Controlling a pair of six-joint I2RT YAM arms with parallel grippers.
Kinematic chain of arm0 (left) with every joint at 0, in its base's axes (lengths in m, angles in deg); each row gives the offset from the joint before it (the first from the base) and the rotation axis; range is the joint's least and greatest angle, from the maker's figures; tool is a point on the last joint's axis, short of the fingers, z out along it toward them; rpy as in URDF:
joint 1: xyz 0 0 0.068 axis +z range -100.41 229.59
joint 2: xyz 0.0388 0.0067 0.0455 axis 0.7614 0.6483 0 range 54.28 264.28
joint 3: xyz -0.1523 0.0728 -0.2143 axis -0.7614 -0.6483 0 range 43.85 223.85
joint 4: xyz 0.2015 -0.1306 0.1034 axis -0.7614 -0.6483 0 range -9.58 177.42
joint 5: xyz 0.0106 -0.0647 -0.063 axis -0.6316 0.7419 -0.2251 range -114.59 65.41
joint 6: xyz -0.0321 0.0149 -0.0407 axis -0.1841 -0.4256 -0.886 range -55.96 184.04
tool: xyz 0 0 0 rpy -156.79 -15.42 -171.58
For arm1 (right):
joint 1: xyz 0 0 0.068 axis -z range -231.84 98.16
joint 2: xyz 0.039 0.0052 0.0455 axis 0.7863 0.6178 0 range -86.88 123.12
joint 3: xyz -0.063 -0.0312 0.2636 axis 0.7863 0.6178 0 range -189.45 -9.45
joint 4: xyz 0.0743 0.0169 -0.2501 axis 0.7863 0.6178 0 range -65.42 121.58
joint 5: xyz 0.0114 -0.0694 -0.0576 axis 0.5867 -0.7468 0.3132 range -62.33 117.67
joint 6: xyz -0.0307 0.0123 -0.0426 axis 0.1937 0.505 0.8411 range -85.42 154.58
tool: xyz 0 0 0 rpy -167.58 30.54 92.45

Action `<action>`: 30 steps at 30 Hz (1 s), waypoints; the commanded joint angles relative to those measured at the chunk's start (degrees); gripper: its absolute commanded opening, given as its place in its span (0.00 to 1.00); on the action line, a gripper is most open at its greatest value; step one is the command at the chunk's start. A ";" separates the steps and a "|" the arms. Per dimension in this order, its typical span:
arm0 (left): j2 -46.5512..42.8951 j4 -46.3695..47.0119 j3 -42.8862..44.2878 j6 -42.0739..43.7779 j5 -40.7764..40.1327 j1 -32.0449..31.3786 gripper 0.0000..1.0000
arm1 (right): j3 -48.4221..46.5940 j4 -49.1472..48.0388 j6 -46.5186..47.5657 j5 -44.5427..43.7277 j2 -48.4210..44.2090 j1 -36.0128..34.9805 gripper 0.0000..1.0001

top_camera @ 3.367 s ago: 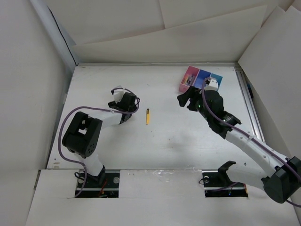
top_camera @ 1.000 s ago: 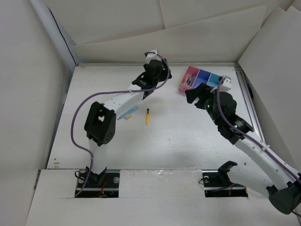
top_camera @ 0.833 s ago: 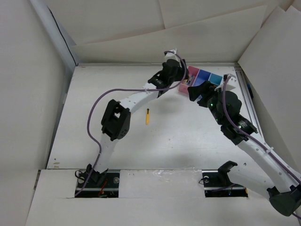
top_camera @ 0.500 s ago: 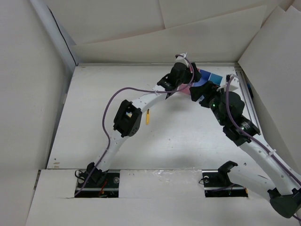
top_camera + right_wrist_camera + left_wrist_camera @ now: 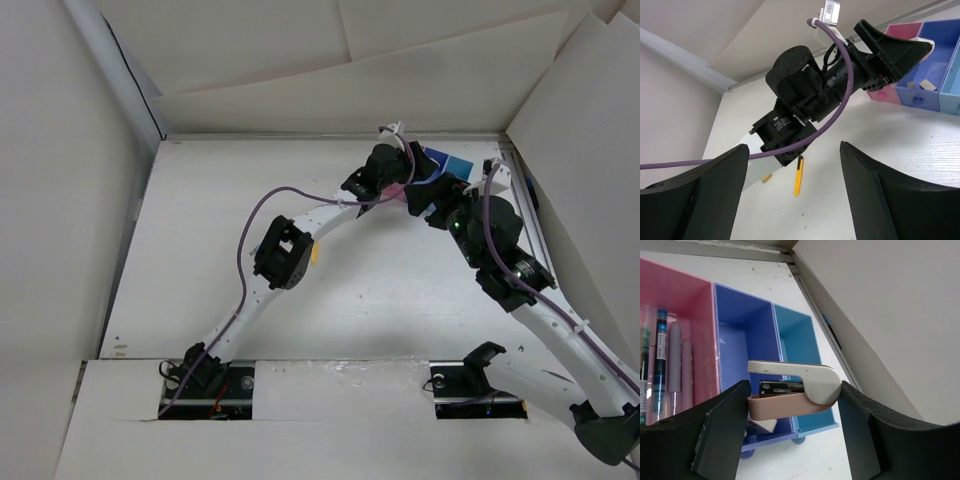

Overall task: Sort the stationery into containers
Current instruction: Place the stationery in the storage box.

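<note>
The stapler (image 5: 815,382) hung over the tray (image 5: 704,330)
A yellow pen (image 5: 798,176) lay loose, well apart; the left gripper (image 5: 794,390) clasped the stapler above the dark blue compartment (image 5: 742,325); best lowered centred before release; the right gripper (image 5: 795,195) gaped empty.

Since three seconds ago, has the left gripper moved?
Yes. The left gripper, holding a stapler, has swung right and away from the arm bases, from mid-table to over the tray.
</note>
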 commanded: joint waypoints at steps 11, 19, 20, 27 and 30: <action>-1.64 4.90 2.23 2.44 0.80 -1.80 0.54 | -2.52 -1.77 -0.20 -0.29 -0.47 0.26 0.79; -1.64 4.90 2.23 2.44 0.18 -1.80 0.59 | -2.00 -1.25 -0.20 -0.82 -2.32 0.26 0.79; -1.64 4.90 2.23 2.44 0.18 -1.80 0.59 | -2.00 -1.25 -0.20 -0.82 -2.84 0.26 0.79; -1.11 4.90 1.70 2.44 0.18 -1.80 0.67 | -1.47 -0.72 -0.20 -0.82 -3.37 0.26 0.79; -1.11 4.90 1.70 2.44 0.18 -1.80 0.68 | -1.47 -0.72 -0.20 -1.35 -3.37 0.26 0.79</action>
